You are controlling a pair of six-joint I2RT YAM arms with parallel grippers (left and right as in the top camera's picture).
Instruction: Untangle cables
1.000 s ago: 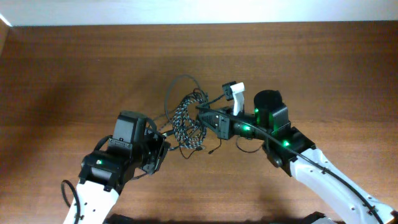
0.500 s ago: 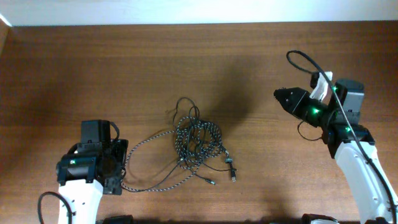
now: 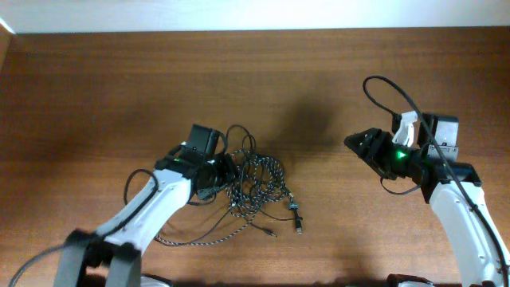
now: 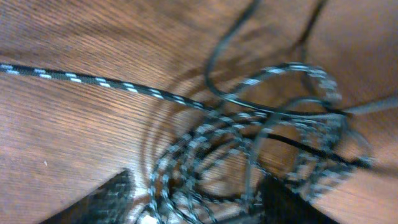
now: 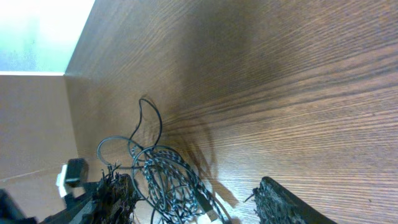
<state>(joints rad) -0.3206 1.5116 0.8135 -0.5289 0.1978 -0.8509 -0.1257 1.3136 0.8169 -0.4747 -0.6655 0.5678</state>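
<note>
The cables lie as one tangle on the wooden table (image 3: 119,80). The speckled braided cable (image 3: 269,171) is coiled in the middle, and one strand trails to the front left. Loops of the thin black cable (image 3: 239,132) stick out at the back, and small plugs (image 3: 296,215) lie at the front right. My left gripper (image 3: 226,171) is at the tangle's left side. In the blurred left wrist view its fingers (image 4: 106,202) stand apart with speckled coils (image 4: 186,155) between them. My right gripper (image 3: 351,143) hovers open well to the right of the tangle, holding nothing.
A thick black lead (image 3: 382,86) arches over the right arm. The pale wall (image 3: 255,14) borders the table's far edge. In the right wrist view the tangle (image 5: 168,180) and a plug (image 5: 208,208) lie ahead between the fingers.
Both grippers were shut at the tangle, then opened and drew apart. The left arm has since swung back to the tangle's left side. The right gripper stays away at the right.
</note>
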